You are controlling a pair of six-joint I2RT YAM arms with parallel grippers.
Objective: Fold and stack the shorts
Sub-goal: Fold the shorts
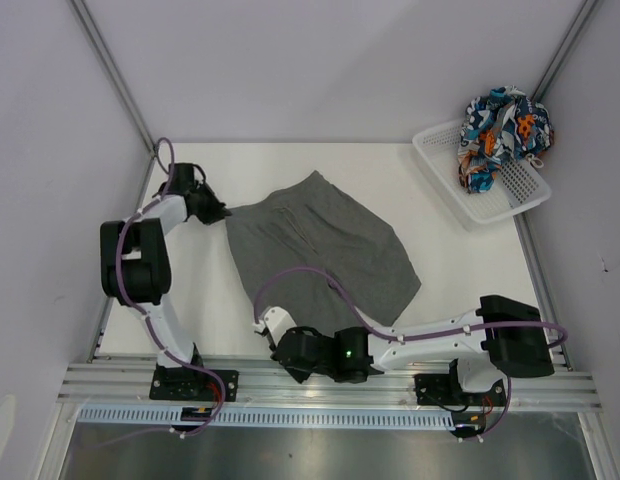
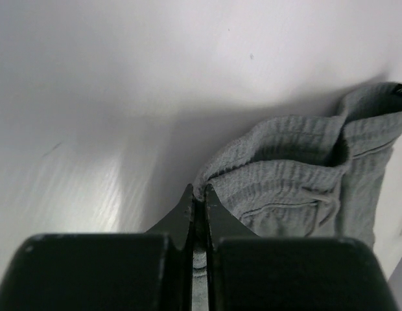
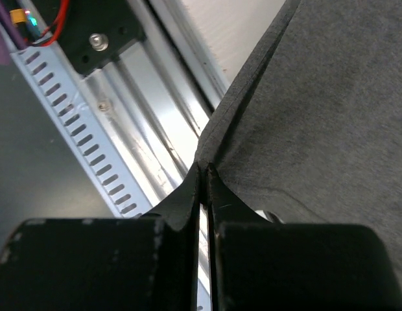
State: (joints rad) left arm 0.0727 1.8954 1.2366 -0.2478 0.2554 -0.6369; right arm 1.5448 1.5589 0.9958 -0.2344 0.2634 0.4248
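1. My left jaws were shut tight on a corner of the dark grey shorts [image 1: 320, 255], with a sliver of cloth showing between the tips (the ribbed waistband [image 2: 285, 162], by the look of it).
2. From that grip the waistband bunched up just ahead and to the right of the left jaws. Bare white counter [image 1: 220, 320] lay to their left.
3. My right jaws were also clamped on the grey shorts, pinching a seamed edge right at the tips.
4. The grey cloth spread away ahead and to the right of the right jaws. The aluminium rail [image 3: 142, 129] ran past on their left and below them.
5. Between the two grips the grey shorts lay mostly spread on the counter, somewhat rumpled.
6. The patterned shorts [image 1: 505, 130] sat crumpled in the white basket [image 1: 440, 178], well apart from both sets of jaws, far off beyond the right ones.
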